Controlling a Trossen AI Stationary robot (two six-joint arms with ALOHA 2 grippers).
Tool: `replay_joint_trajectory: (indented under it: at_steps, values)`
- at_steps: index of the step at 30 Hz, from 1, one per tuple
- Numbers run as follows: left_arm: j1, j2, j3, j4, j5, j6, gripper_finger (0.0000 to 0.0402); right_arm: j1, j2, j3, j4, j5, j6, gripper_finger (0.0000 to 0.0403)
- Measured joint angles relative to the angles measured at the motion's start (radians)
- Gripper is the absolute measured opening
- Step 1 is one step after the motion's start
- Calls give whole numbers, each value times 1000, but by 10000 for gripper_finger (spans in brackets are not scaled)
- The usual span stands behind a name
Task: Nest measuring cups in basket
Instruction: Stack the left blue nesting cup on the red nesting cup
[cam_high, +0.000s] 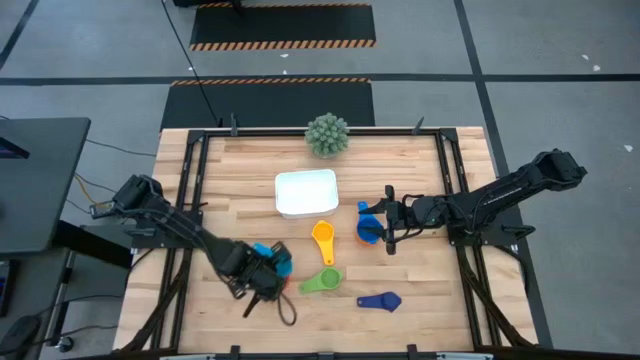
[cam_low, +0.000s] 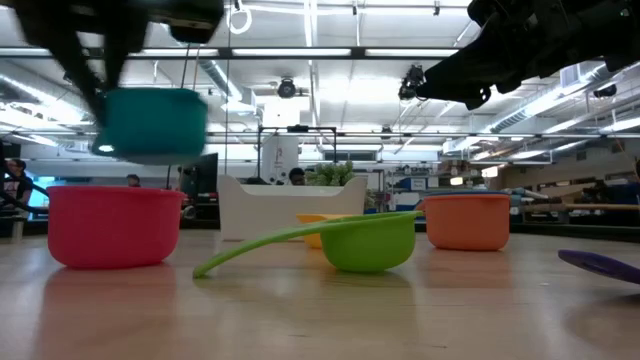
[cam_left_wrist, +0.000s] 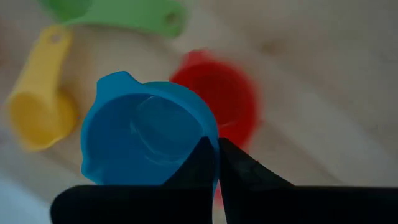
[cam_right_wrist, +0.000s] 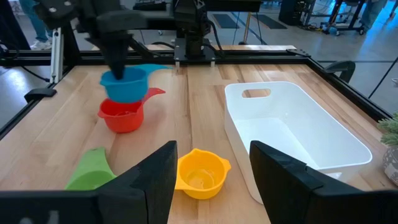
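My left gripper (cam_high: 266, 264) is shut on a light blue measuring cup (cam_left_wrist: 146, 137), lifted just above a red cup (cam_right_wrist: 122, 116) near the table's front left. Yellow (cam_high: 322, 238), green (cam_high: 322, 282) and dark blue (cam_high: 380, 300) cups lie on the wood at the middle. An orange cup with a blue one (cam_high: 368, 230) stands to the right of the yellow cup. The white basket (cam_high: 306, 193) sits behind them at mid-table. My right gripper (cam_right_wrist: 211, 186) hovers open beside the orange cup, with nothing between its fingers. My left gripper pinches the light blue cup's rim wall (cam_left_wrist: 213, 144), one finger (cam_left_wrist: 200, 163) inside the bowl and one outside. The fingers come from above, pointing steeply down. The cup hangs upright, mouth up, clear of the table and over the red cup.
A spiky green plant (cam_high: 327, 134) stands at the far edge behind the basket. Black frame rails (cam_high: 190, 180) run along the table's left and right sides. Bare wood lies at the front right and in front of the green cup.
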Motion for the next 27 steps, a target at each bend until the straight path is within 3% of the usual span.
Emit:
replay_joint_trajectory:
  at_steps: [10, 15, 27]
  values:
    - [-52, 10, -34, 26, 37, -5, 12, 0, 0, 0, 9, 1, 0, 209]
    - [-47, 16, -74, 71, -40, 6, 12, 0, 0, 0, 12, 1, -1, 209]
    - [-45, 20, -74, 109, 45, -15, 13, 0, 0, 0, 21, 1, -4, 209]
